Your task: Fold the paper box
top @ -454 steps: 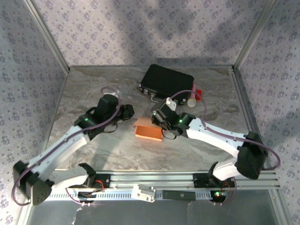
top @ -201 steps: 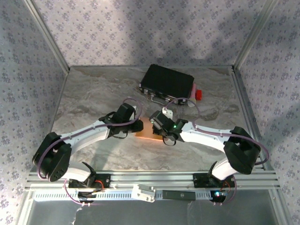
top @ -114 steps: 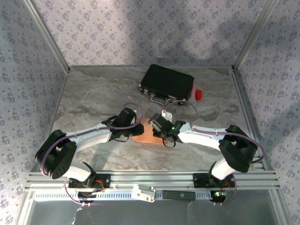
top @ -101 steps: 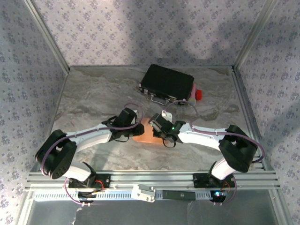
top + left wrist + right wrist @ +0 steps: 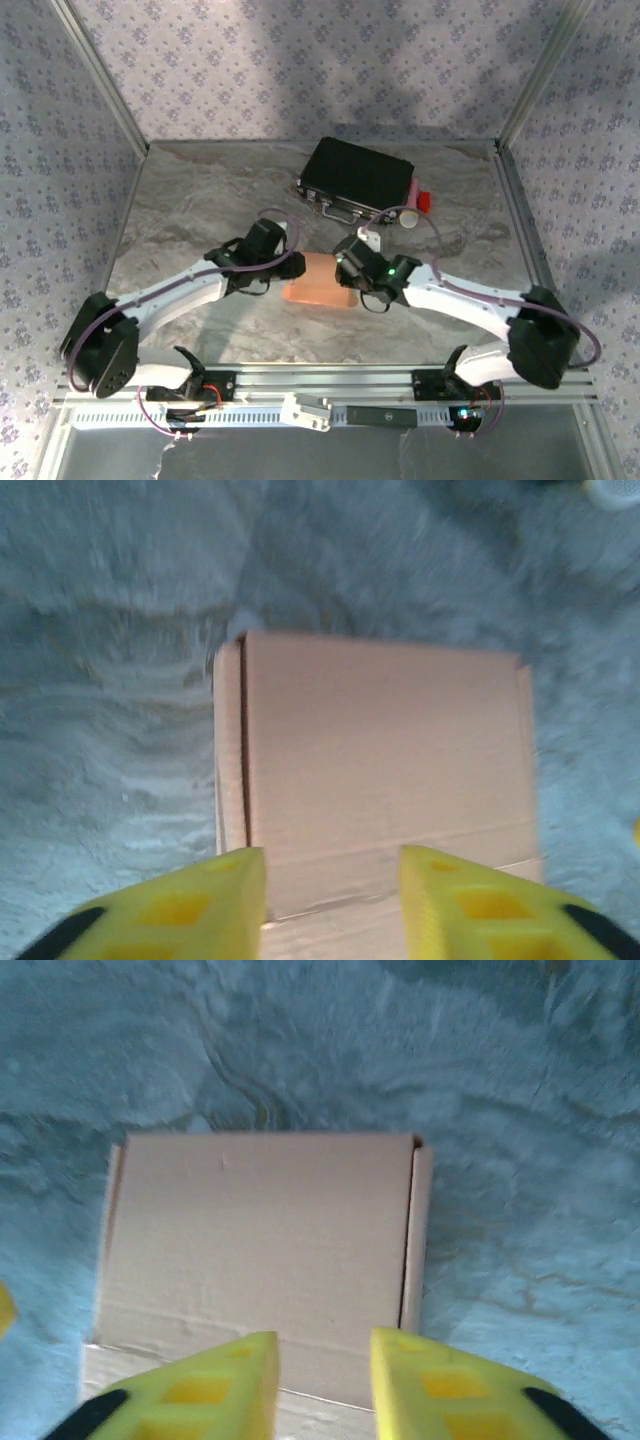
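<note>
- While the paper box (image 5: 318, 281) lies closed and flat on the tabletop (image 5: 200, 210), it sits between the two arms, towards the front middle.
- Seen from the left wrist, the left fingers (image 5: 215, 905) stand apart above one edge of the box, clamping nothing.
- The right fingers (image 5: 225, 1385) are also apart, with a narrower gap, above the opposite edge.
- A black case (image 5: 357, 175) rests behind the box, well apart from it.
</note>
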Available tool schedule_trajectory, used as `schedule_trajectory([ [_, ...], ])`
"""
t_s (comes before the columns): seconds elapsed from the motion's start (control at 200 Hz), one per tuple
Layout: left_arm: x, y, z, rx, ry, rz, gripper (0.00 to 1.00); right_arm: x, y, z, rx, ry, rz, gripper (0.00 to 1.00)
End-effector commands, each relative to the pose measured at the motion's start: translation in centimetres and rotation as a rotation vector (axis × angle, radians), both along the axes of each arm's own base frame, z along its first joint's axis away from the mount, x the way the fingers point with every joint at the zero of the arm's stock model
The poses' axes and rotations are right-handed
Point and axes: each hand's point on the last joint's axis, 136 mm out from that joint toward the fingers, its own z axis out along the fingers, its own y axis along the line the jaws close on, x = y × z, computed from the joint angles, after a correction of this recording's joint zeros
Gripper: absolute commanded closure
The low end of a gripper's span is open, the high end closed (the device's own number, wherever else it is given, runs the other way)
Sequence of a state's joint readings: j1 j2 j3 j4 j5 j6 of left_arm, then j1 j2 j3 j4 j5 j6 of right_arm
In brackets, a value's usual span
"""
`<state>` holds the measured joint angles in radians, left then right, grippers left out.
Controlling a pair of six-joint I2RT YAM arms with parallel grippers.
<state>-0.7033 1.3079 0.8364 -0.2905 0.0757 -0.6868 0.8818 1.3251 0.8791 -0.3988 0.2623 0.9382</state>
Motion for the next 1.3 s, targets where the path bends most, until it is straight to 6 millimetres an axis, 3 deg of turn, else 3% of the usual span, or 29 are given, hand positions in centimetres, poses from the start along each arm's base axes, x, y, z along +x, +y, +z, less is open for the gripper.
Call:
schedule_trajectory([
  [0.0, 1.0, 2.8, 0.4, 0.029, 0.028, 0.014, 0.55, -0.5, -3.8, -2.4, -0.020, 0.102, 0.009, 0.56],
  [0.085, 1.8, 2.9, -0.7, -0.042, 0.064, -0.011, 0.52, -0.7, -3.8, -3.7, 0.041, 0.169, 0.064, 0.48],
  [0.235, 2.3, 0.5, -1.7, -0.171, 0.080, -0.086, 0.51, -0.7, -0.6, -4.2, 0.251, 0.221, 0.194, 0.41],
  [0.51, 1.1, 0.2, -5.8, -0.182, 0.133, -0.034, 0.52, 1.0, 1.4, -6.6, 0.314, 0.306, 0.209, 0.40],
  [0.665, 0.1, 0.4, -5.5, -0.198, 0.111, 0.002, 0.52, 2.2, 3.0, -6.8, 0.336, 0.318, 0.235, 0.41],
  [0.85, -1.3, 1.2, -4.8, -0.211, 0.087, 0.046, 0.53, 3.3, 4.9, -5.7, 0.327, 0.305, 0.284, 0.42],
  [0.924, -1.5, 2.2, -4.3, -0.180, 0.071, 0.066, 0.53, 3.4, 4.4, -5.4, 0.286, 0.290, 0.284, 0.42],
  [1.104, -1.2, 4.4, -3.2, -0.149, 0.059, 0.088, 0.52, 3.3, 0.4, -5.9, 0.228, 0.261, 0.221, 0.42],
  [1.294, -0.2, 5.2, -3.7, -0.178, 0.091, 0.099, 0.52, 3.3, 0.0, -6.4, 0.247, 0.271, 0.234, 0.42],
])
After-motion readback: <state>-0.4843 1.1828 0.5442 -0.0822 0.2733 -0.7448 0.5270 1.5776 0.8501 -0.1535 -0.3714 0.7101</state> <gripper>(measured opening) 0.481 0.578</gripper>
